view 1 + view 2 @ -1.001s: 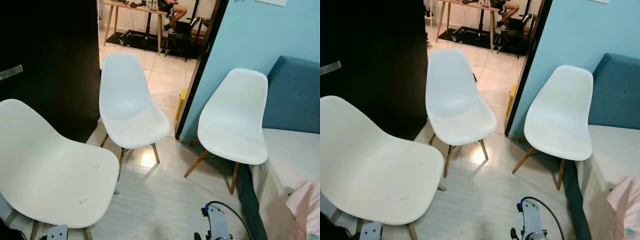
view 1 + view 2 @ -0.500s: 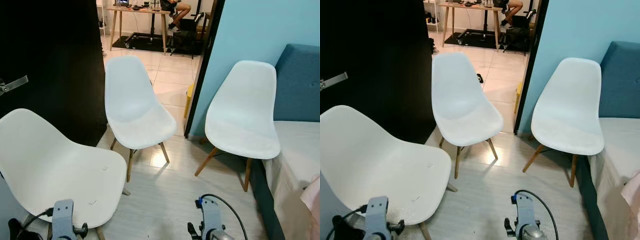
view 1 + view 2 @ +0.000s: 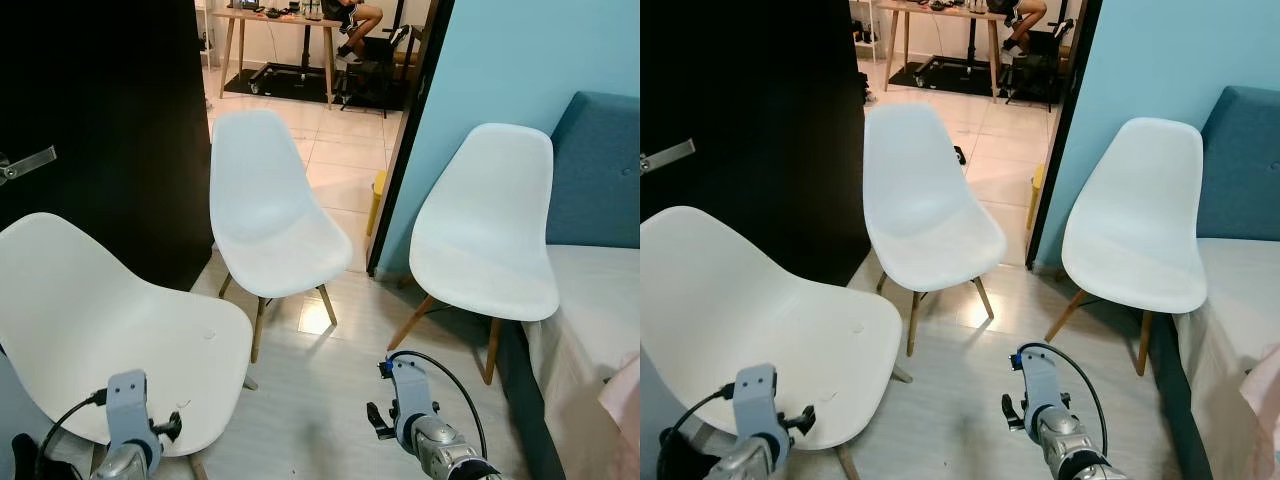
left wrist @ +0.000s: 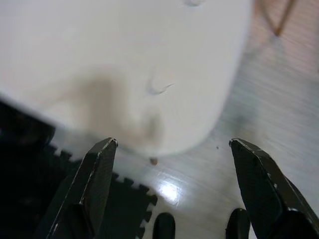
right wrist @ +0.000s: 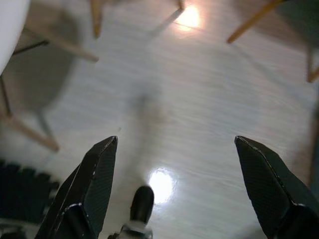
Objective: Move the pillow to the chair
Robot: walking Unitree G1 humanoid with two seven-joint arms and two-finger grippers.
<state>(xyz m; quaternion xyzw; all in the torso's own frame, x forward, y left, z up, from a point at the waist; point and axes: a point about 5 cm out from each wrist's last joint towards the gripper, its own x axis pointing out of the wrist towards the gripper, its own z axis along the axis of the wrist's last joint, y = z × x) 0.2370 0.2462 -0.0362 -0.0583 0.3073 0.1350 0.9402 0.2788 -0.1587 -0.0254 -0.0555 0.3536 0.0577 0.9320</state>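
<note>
Pillow (image 3: 622, 415), pale pink, lies at the edge of the bed (image 3: 585, 320) on my far right. Three white chairs stand ahead; the nearest chair (image 3: 110, 330) sits beneath my left gripper (image 4: 172, 149), released wide. My right gripper (image 5: 174, 144) hangs spread above the floor (image 5: 199, 114).

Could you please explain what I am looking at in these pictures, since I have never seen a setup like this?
This is a humanoid robot in a home. The two wide pictures come from a stereo camera on its head, looking down at three white chairs: the nearest chair, the middle chair and the chair by the bed. The bed is at the right edge. The other two pictures come from cameras on the wrists. The left end effector hangs open over the nearest chair's seat edge; the right end effector hangs open above the wooden floor. Neither holds anything.
</note>
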